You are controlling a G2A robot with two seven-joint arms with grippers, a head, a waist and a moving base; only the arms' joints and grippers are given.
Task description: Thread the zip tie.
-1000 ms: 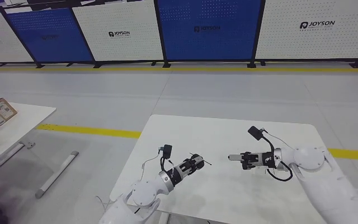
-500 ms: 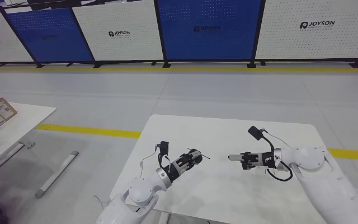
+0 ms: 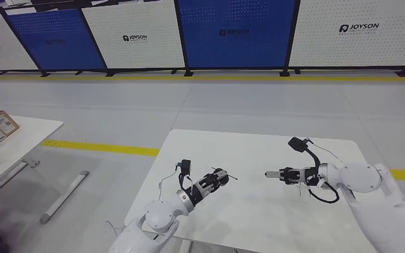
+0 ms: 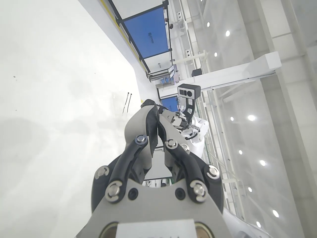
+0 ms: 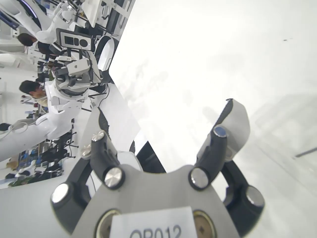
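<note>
Pre-thread step, I judge: L gripper (image 3: 222, 178) pressed shut, prob. pinching zip tie (image 3: 233, 177), thin & hard to read; R gripper (image 5: 164, 110) spread, empty, facing L gripper, well apart; next: it must close in, catch free end, align w/ head.

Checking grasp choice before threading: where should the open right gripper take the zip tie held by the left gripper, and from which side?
Probably the free end of the zip tie poking out of the shut left gripper toward the right gripper. It is thin and points across the gap between the arms, so approach straight from the right arm's side, jaws straddling it.
</note>
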